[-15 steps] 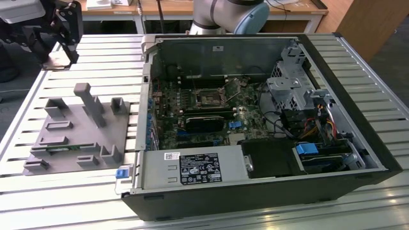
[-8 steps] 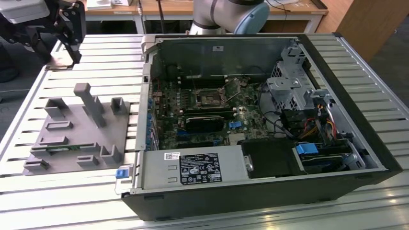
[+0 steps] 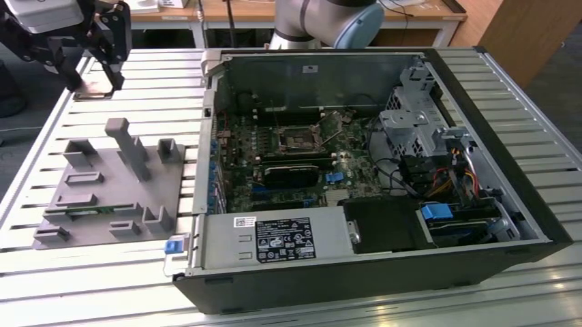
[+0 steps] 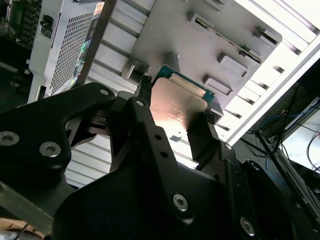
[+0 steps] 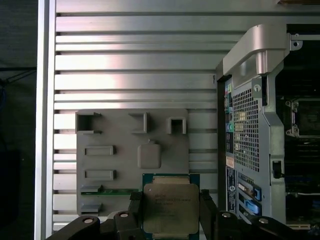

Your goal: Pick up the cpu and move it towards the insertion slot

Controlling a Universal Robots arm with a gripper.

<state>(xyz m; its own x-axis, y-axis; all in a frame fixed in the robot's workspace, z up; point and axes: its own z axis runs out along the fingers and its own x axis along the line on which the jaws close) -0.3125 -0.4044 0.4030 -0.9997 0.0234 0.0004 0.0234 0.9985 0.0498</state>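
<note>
Slatted aluminium table [image 3: 532,92]; wooden desks [image 3: 245,9] behind; brown cabinet [image 3: 523,30] at exterior view's right.

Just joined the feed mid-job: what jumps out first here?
The silvery-topped cpu sits clamped between the fingers of the gripper, near the grey fixture. In the exterior view, the open computer case dominates the slatted table, with the insertion slot visible on its motherboard.

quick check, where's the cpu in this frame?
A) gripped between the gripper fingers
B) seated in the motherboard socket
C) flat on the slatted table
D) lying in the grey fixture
A: in both wrist views the cpu sits clamped between the fingers of the gripper, clear of the grey fixture; the insertion slot is apart, inside the case.
</note>
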